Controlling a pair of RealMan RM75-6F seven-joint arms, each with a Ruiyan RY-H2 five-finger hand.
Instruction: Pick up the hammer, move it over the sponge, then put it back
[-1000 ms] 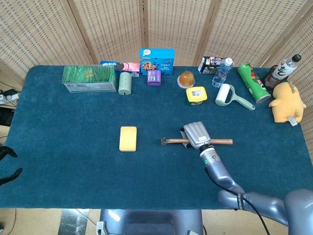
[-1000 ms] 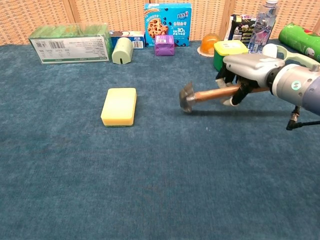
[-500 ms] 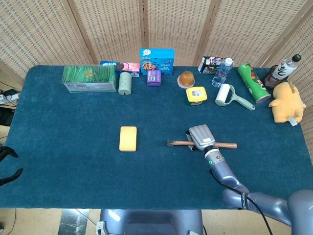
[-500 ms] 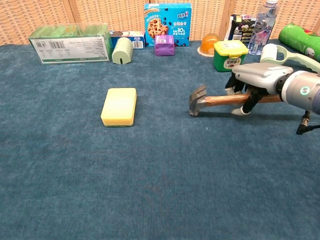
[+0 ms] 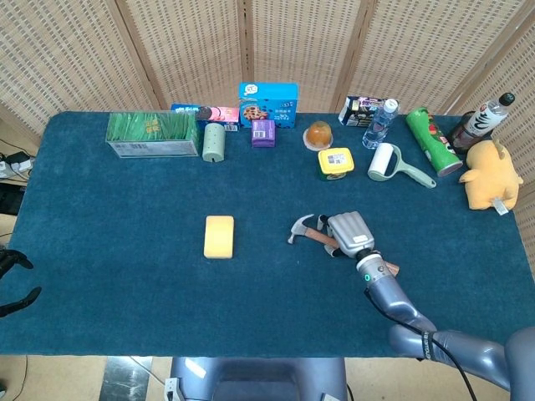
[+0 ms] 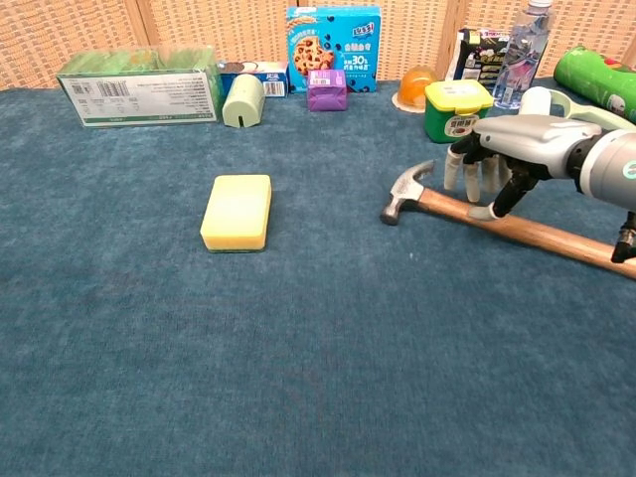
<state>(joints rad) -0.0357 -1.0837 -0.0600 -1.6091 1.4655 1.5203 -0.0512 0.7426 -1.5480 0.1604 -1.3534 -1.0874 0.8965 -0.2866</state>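
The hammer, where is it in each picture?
Head view: the hammer lies right of centre, its handle running under the right hand.
Chest view: the hammer is at the right, slanting toward the edge.
Shared landmark: the yellow sponge to its left.

A wooden-handled hammer (image 6: 497, 221) lies diagonally beneath the right hand (image 6: 512, 149), steel head leftward; a yellow sponge (image 6: 238, 211) rests flat, well left.

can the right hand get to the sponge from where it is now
Probably yes. The right hand sits over the hammer, and only bare blue cloth lies between it and the yellow sponge. Whether the arm stretches that far is unclear.
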